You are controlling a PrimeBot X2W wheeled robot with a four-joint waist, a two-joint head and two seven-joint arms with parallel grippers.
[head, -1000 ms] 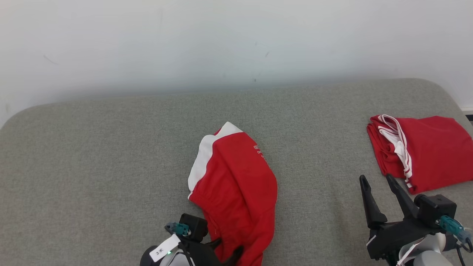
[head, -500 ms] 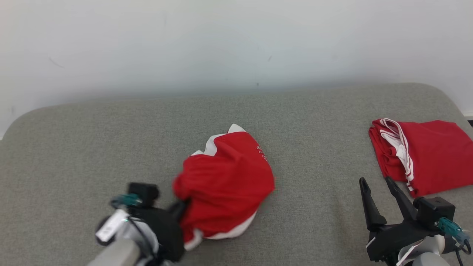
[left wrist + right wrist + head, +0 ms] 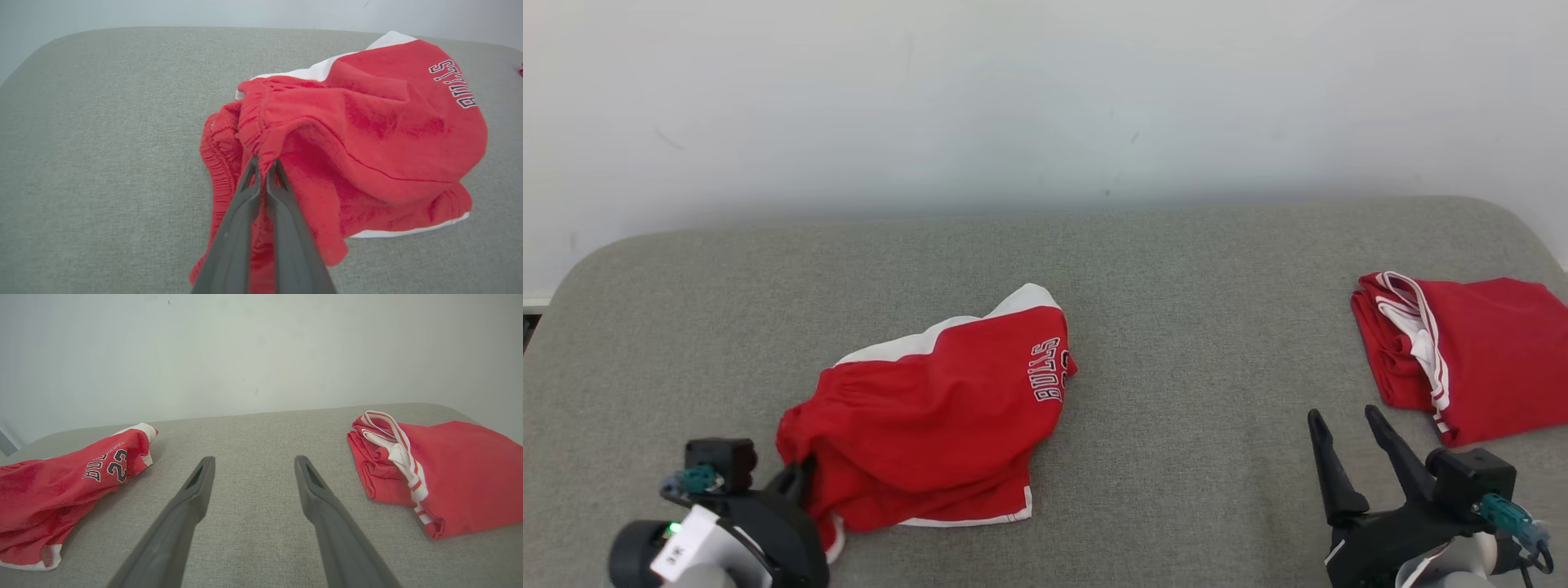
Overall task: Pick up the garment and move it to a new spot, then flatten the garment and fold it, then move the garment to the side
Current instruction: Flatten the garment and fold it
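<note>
The garment (image 3: 931, 425) is a pair of red shorts with white side panels and "BULLS" lettering, lying crumpled left of centre on the grey padded surface (image 3: 1176, 286). My left gripper (image 3: 800, 478) at the lower left is shut on its gathered waistband. The left wrist view shows the two fingers pinched together on the elastic edge (image 3: 263, 163), with the garment (image 3: 367, 134) spreading away behind. My right gripper (image 3: 1343, 416) hovers open at the lower right with nothing between its fingers (image 3: 253, 461). The garment (image 3: 61, 486) lies far to its left.
A second red garment with white stripes (image 3: 1470, 351) lies folded at the right edge of the surface, just beyond my right gripper (image 3: 449, 473). A plain white wall rises behind the surface. The surface's rounded corners show at far left and right.
My left gripper shut on the waistband and pulled the garment leftward, stretching it out sideways. The right gripper stayed open in place. The head view shifted slightly.
</note>
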